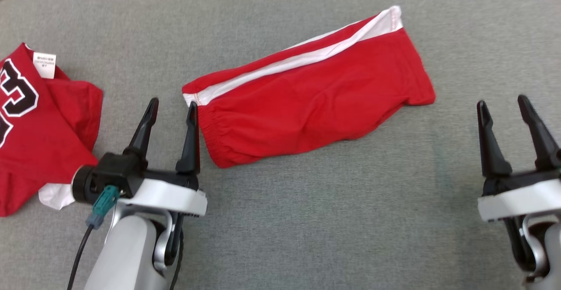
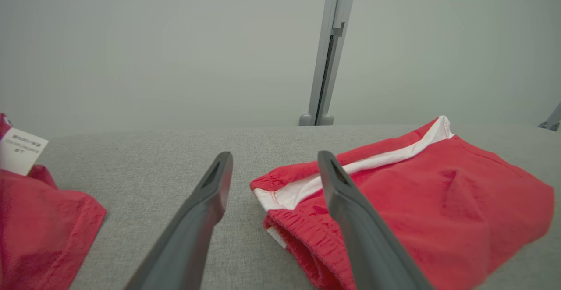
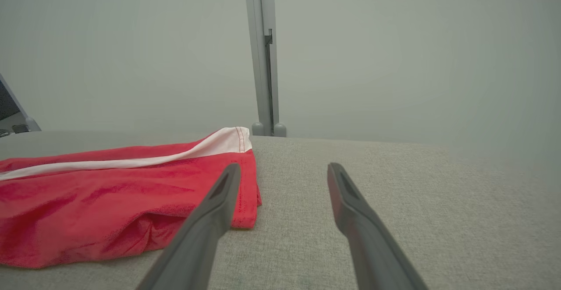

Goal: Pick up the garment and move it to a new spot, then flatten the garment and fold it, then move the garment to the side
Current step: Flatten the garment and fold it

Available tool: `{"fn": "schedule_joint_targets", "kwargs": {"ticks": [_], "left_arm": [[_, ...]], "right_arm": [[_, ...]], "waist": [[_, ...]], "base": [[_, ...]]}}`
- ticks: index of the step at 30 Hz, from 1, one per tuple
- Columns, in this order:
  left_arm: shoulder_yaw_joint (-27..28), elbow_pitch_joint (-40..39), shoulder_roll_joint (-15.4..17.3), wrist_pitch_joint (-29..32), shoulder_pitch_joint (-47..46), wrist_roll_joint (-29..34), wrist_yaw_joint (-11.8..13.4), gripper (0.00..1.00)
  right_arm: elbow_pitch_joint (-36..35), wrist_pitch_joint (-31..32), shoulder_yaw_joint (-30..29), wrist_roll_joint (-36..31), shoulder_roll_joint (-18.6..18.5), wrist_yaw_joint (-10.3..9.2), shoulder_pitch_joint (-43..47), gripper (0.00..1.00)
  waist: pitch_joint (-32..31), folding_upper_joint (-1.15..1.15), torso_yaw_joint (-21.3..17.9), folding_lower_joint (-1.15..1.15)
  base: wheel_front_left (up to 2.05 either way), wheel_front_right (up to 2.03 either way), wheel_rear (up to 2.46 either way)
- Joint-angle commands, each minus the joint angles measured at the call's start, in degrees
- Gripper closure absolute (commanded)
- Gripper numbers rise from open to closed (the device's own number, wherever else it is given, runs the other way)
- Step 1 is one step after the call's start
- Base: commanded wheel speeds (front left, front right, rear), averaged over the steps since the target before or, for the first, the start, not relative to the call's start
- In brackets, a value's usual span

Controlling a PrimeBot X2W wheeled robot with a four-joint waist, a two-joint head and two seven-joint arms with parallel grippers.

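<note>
Red shorts (image 1: 307,101) await a grip on the grey table (image 1: 307,220)

Left gripper (image 1: 173,102), fingers spread and empty, sits just beside the waistband; right gripper (image 1: 501,100), likewise spread, stands apart from the hem. The cloth looks light and limp, probably best pinched at the waistband corners. One pair of shorts, one jersey (image 1: 39,128) outboard of the left gripper.

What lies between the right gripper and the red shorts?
Nothing: bare grey tabletop separates the right gripper from the red shorts, as the head view shows.
</note>
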Motion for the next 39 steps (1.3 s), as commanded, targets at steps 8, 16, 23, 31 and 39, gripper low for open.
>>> {"fn": "schedule_joint_targets", "kwargs": {"ticks": [8,16,23,31,39], "left_arm": [[-2.3,-1.5,-1.1,-0.3,-5.9,-0.3,-0.5,0.00],[-3.6,-1.1,-1.6,-0.3,-7.4,-1.0,-0.1,0.00],[-3.6,-1.0,-1.6,-0.3,-7.6,-1.0,0.2,0.00],[-2.5,-1.5,-1.6,-0.3,-5.0,-0.5,-0.1,0.00],[-1.2,-2.3,-0.8,-0.3,0.5,-0.2,-0.2,0.00]], "right_arm": [[7.8,3.1,4.1,1.8,-4.8,-0.04,-11.4,0.00],[21.1,8.2,10.1,5.8,-5.3,-0.04,-18.8,0.00],[24.4,9.0,12.5,9.7,-4.7,-0.02,-19.7,1.00],[23.4,3.8,10.8,11.8,-2.1,-0.07,-13.5,1.00],[20.6,0.3,7.7,12.0,1.0,-0.08,-3.2,1.00]], "waist": [[6.9,0.00,5.1,0.00],[8.6,0.00,6.6,0.00],[8.4,0.00,6.4,0.00],[5.2,0.00,3.9,0.00],[-0.1,0.00,0.8,0.00]], "base": [[0.00,0.00,0.00],[0.00,0.00,0.00],[0.00,0.00,0.00],[0.00,0.00,0.00],[0.00,0.00,0.00]]}}
